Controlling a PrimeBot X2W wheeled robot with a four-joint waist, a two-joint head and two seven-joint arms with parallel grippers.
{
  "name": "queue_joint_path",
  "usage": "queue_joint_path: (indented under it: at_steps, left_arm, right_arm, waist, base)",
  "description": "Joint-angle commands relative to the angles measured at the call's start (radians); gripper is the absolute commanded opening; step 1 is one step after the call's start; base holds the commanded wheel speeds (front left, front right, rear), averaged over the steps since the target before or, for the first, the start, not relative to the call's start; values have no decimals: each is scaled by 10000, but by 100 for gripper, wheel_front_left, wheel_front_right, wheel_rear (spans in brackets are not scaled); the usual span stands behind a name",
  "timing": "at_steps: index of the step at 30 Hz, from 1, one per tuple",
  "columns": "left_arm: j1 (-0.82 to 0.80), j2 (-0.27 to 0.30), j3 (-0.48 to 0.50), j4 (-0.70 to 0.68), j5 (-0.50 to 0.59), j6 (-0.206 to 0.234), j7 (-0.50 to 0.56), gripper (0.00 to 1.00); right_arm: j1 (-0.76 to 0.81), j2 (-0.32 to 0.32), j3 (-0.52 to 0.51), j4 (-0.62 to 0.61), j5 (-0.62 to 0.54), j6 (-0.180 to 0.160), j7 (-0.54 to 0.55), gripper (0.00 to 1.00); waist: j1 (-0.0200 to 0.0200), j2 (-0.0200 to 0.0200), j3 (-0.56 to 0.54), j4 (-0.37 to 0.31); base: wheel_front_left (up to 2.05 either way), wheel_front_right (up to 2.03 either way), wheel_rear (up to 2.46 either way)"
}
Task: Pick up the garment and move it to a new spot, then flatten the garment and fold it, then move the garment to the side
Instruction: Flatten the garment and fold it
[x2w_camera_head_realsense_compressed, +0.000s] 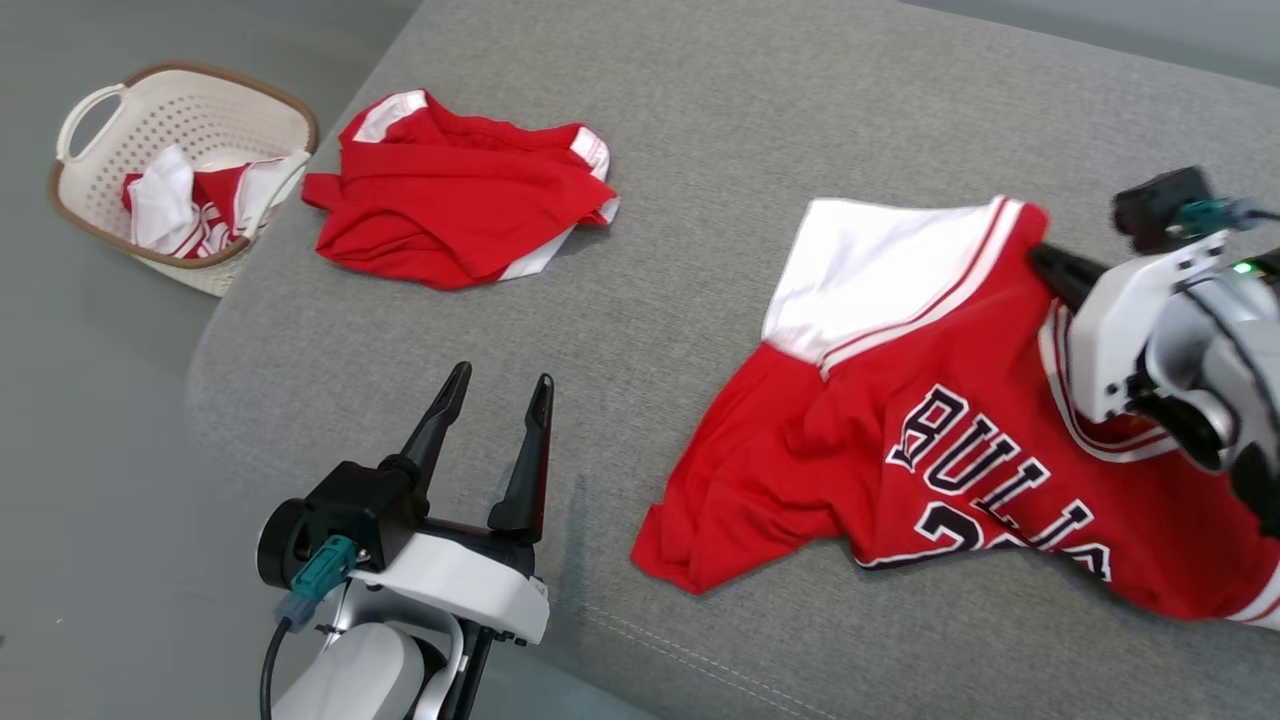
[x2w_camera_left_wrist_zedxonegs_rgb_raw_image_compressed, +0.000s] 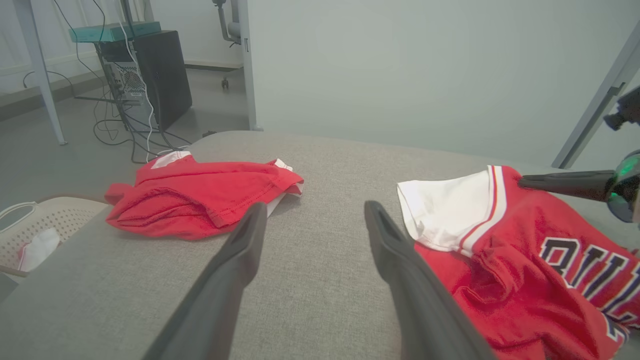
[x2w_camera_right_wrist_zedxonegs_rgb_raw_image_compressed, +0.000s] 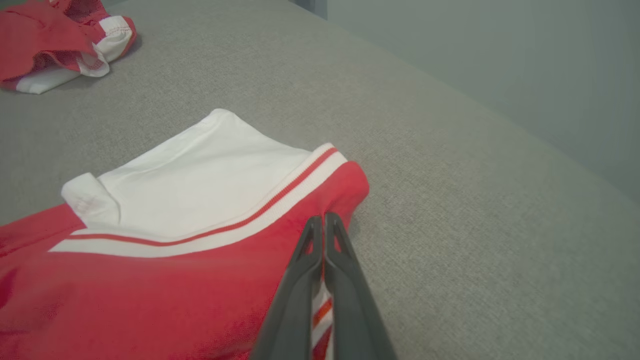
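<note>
The jersey (x2w_camera_head_realsense_compressed: 800, 440) runs off the head view's right edge, its printed number only half showing.

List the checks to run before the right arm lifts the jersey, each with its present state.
1. Right gripper shut on the jersey at its shoulder edge: ok.
2. Fabric between the fingers: ok, striped trim shows between them.
3. Only one layer pinched: cannot tell.
4. Left gripper open and apart from the jersey: ok.
5. Second red garment lying apart from the jersey: ok.
6. Jersey flat on the grey cushion: not ok, its lower corner is bunched.
</note>
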Motion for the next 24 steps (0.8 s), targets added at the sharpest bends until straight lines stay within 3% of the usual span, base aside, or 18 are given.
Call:
queue_joint_path:
  at_steps: [1, 6, 12, 24]
  left_arm:
    - [-410, 274, 437, -180, 10, 59, -103, 100]
    - [-384, 450, 480, -286, 28, 120, -24, 100]
    - [-491, 623, 485, -489, 108, 178, 103, 100]
    - [-705, 775, 437, -636, 174, 191, 240, 100]
  right_arm:
    - [41, -155, -60, 10, 89, -4, -183, 0]
    - [-45, -732, -362, 278, 476, -4, -917, 0]
    - [11, -1390, -788, 1467, 641, -4, -1493, 0]
    - [-53, -1303, -1993, 3896, 826, -4, -2192, 0]
  waist:
    - [0, 0, -19, -142]
    - [0, 0, 50, -783]
    - [0, 0, 300, -1382]
    - [0, 0, 787, -1672]
  base:
    - [0, 0, 0]
    - [0, 0, 0]
    - [0, 0, 0]
    - [0, 0, 0]
